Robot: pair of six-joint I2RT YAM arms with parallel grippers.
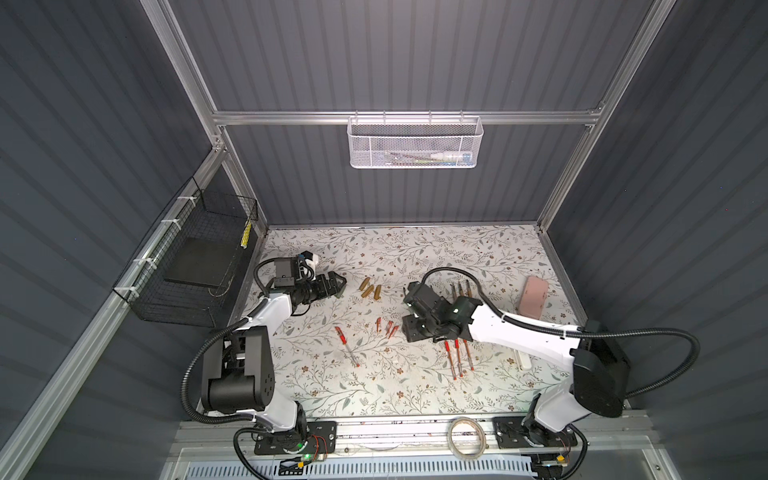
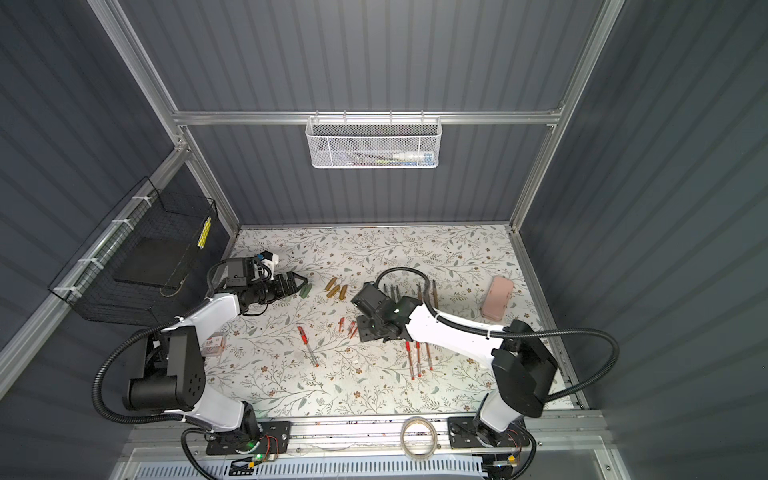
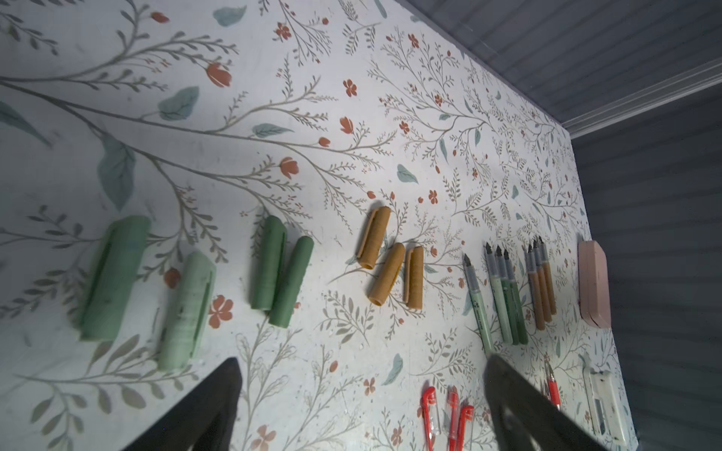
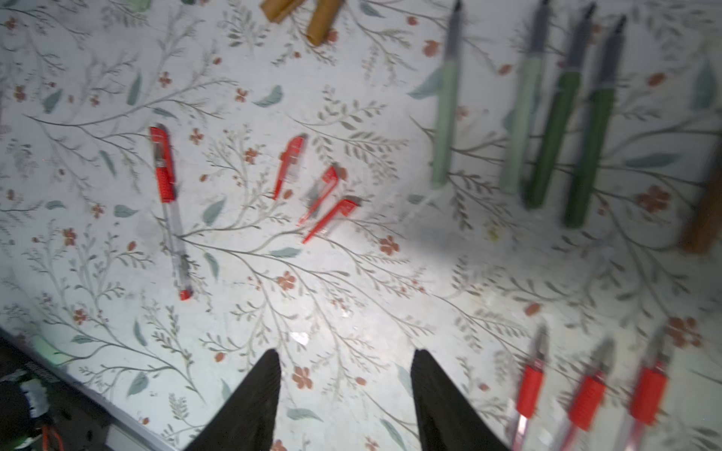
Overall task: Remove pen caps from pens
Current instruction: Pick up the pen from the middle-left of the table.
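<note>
In the left wrist view, several green pen caps (image 3: 291, 281) and three gold-brown caps (image 3: 386, 273) lie loose on the flowered table. Further off are uncapped green pens (image 3: 504, 293) and gold-brown pens (image 3: 541, 289). My left gripper (image 3: 363, 361) hangs open well above the table beside the green caps (image 2: 305, 289), holding nothing. One clear pen (image 4: 168, 187) still wears its red cap, and three loose red caps (image 4: 322, 191) lie next to it. Three uncapped red-banded pens (image 4: 586, 398) lie close to my right gripper (image 4: 347, 353), which is open and empty over bare table.
A pink case (image 1: 534, 297) lies at the right back and a white flat bar (image 3: 603, 402) near it. A black wire basket (image 1: 195, 266) hangs on the left wall, a white mesh basket (image 1: 415, 141) on the back rail. A tape roll (image 1: 465, 438) sits on the front rail.
</note>
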